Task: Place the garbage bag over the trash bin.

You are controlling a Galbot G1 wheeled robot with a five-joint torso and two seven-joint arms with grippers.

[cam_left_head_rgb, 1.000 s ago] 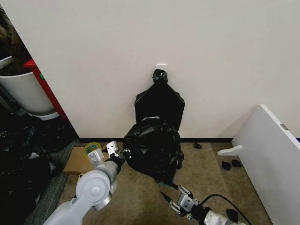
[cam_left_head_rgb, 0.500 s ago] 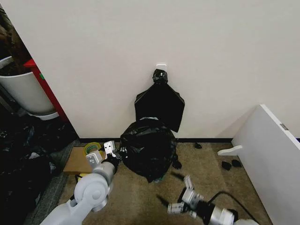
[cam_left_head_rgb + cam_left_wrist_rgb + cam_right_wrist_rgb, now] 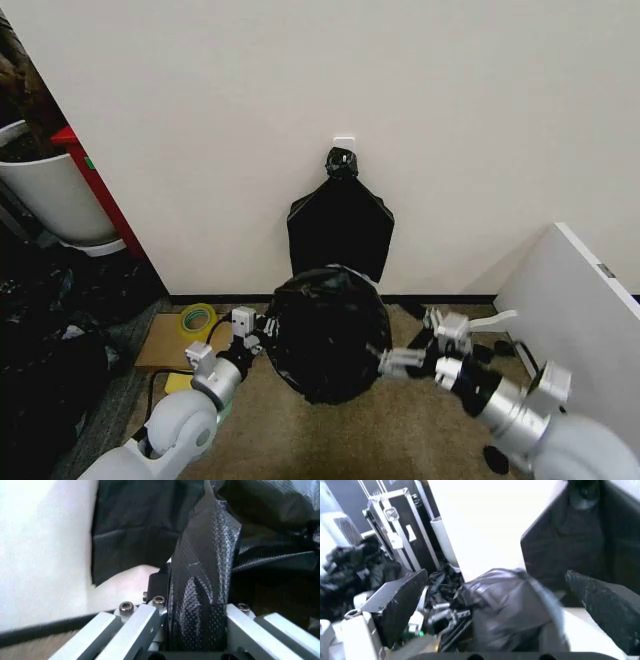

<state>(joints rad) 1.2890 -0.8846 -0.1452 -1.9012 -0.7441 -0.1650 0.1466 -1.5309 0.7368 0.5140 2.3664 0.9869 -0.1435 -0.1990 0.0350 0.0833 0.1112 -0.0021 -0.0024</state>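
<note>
Garbage bag (image 3: 330, 332): glossy black, crinkled, ballooned into a rounded dome on the carpet at the foot of the wall, directly below the flat black bag bundle (image 3: 341, 226) hanging there. I judge the trash bin sits under it; only a strip of cream plastic visible at the back edge, so I can't confirm how far down the film reaches.

Step in hand, as I read it: pulling the bag down around the bin from both sides.

Left gripper (image 3: 250, 331) at the bag's left flank, touching it. Left wrist view shows its fingers closed on a fold of garbage bag film (image 3: 202, 592), so it is grasping the bag.

Right gripper (image 3: 412, 347) at the bag's right flank, jaws spread, released; right wrist view has the bag (image 3: 507, 603) between and beyond the fingers, not pinched.

Next move calls for the right side to catch loose film without tearing, then an even downward draw.

Tape roll (image 3: 197, 319) on cardboard, left of the bag, apart from it.
</note>
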